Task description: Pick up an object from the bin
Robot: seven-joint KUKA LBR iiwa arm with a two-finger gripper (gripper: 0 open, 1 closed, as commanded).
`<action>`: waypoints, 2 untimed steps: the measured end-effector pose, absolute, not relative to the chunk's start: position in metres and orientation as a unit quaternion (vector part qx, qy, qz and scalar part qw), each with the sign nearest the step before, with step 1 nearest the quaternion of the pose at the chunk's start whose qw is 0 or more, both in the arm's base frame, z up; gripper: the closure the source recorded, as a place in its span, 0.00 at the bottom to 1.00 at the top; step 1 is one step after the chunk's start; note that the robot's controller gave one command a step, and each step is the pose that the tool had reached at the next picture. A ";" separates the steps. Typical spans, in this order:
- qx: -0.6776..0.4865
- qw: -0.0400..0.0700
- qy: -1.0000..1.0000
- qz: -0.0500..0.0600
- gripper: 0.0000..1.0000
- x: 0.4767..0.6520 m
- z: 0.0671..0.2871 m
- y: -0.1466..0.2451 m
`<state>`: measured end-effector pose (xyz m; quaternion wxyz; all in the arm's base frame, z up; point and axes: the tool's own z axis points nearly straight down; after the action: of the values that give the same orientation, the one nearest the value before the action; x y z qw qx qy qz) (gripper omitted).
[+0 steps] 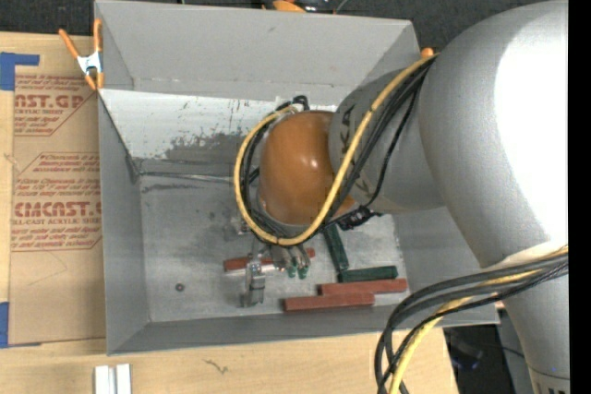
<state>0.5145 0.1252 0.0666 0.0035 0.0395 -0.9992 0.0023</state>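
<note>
Grey bin (185, 231) floor: claw (252, 289), grip unclear, at a short reddish-brown bar (233, 265).

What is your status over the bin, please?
Pincer down near the bin's front wall. Small red-brown bar right at it, grip unconfirmed. Green bars and longer red-brown bars close beside.

From where I stand, the grey metal bin (185, 231) has a scuffed, scratched floor. Near its front wall lies a long red-brown bar (328, 301). Just behind that bar rests a second red-brown bar (369, 287), and behind that a dark green bar (371, 273) (another green one (332, 249) angles away further back). Left of the long bar sits a short red stick (236, 264), and further left a dark speck (180, 287).
</note>
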 end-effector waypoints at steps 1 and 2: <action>0.042 0.000 -0.999 -0.001 1.00 0.516 0.069 0.130; 0.049 -0.005 -0.999 -0.001 1.00 0.543 0.198 0.146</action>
<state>0.5431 0.1459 0.1979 -0.0053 0.0491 -0.9988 -0.0011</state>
